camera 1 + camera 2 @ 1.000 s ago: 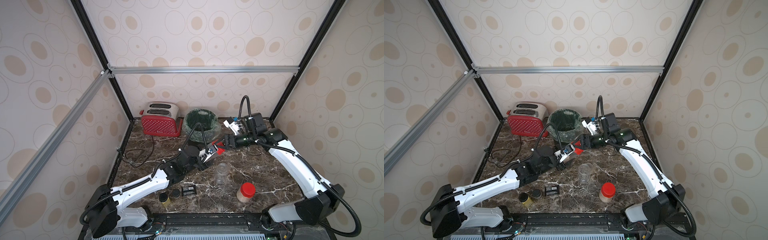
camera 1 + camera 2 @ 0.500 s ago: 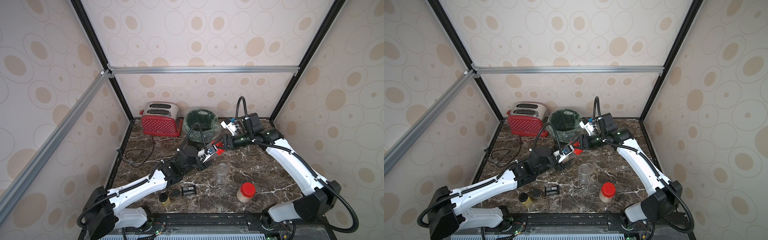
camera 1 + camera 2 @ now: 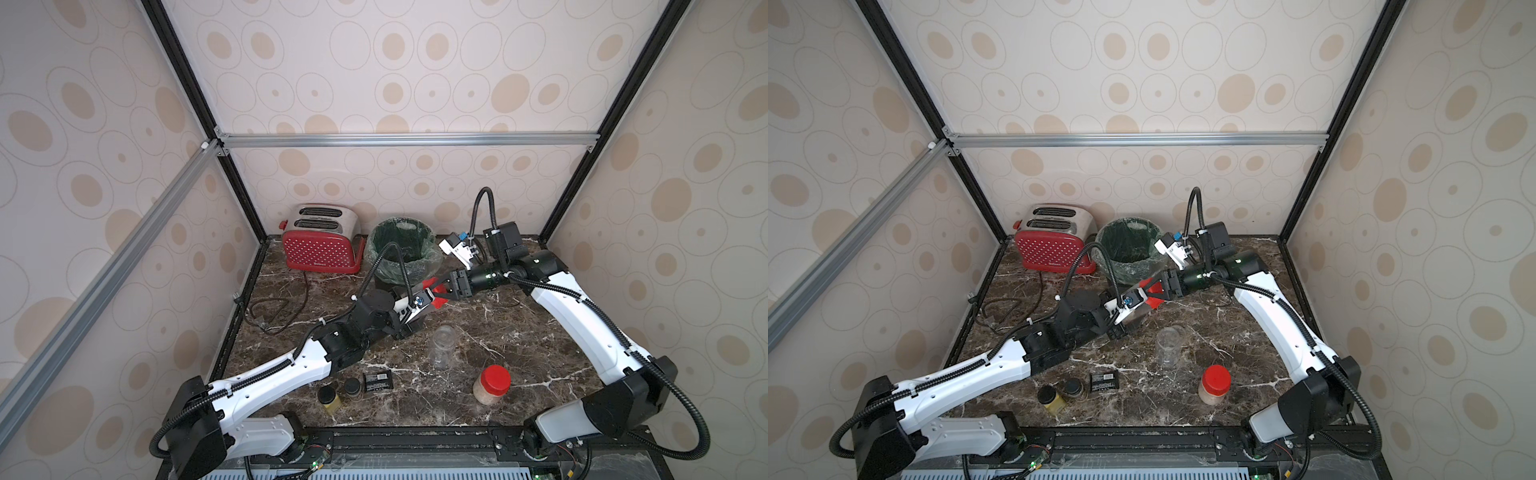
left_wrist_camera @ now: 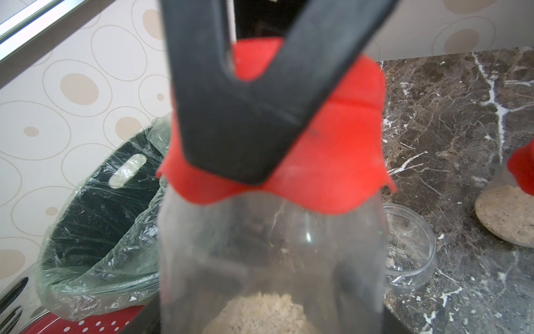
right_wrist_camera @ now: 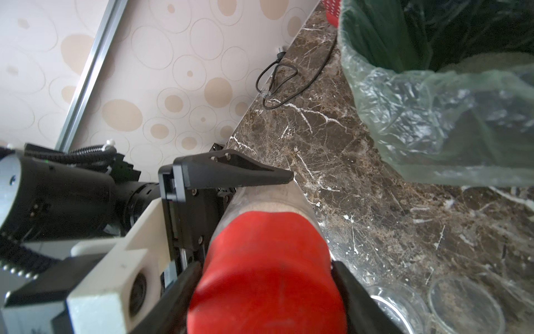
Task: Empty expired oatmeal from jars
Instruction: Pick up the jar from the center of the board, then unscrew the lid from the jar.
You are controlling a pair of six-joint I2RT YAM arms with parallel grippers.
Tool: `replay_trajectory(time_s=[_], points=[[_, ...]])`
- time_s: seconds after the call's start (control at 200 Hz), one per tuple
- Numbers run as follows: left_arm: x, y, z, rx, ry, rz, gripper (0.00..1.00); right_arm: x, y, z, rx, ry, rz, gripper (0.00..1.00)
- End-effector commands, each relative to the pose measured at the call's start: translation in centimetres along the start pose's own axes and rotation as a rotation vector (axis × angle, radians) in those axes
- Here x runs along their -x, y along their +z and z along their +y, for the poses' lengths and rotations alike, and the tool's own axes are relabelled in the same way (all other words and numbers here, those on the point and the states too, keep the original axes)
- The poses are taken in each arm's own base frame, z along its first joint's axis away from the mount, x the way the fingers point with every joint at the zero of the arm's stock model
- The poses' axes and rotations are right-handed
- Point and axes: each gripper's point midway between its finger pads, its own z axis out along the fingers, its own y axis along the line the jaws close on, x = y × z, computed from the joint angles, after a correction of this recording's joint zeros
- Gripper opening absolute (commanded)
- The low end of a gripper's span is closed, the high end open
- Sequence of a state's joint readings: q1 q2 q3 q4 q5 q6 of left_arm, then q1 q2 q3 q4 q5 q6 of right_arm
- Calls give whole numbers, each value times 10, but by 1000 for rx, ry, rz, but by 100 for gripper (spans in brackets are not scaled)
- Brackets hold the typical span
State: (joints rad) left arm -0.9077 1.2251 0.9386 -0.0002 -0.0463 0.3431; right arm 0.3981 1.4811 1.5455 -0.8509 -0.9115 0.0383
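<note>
Just in front of the lined bin (image 3: 374, 245), the right gripper (image 3: 436, 291) has clamped onto the red lid (image 5: 268, 274) of a clear jar (image 4: 271, 254); a second ago its jaws stood wider. The left gripper (image 3: 415, 318) grasps that jar's body, tilted, with oatmeal (image 4: 260, 312) lying low inside. Unscrewing looks ready to begin. An empty open jar (image 3: 442, 347) stands nearby on the marble table (image 3: 540, 332), and a capped jar (image 3: 491, 384) of oatmeal waits nearer the front.
</note>
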Motion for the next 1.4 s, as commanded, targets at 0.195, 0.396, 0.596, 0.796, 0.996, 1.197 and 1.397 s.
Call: replay_trajectory(time_s=[0.195, 0.396, 0.596, 0.796, 0.996, 1.197, 1.397], points=[[43, -23, 4, -53, 8, -131, 65, 12, -15, 48, 265, -351, -21, 66], [48, -29, 14, 0, 23, -154, 65, 30, -20, 50, 201, -228, -41, 79], [40, -24, 18, 49, 17, -155, 65, 49, -29, 29, 26, 133, -235, 85], [34, -21, 24, 99, 19, -153, 65, 26, -20, 13, -139, 300, -151, 86], [36, -21, 27, 112, 22, -156, 65, 22, -1, 10, -157, 308, -101, 88], [35, -20, 28, 119, 22, -148, 65, 25, 5, 23, -122, 299, -67, 63], [34, -21, 28, 113, 7, -143, 65, 36, 4, 48, -24, 187, -74, 22]])
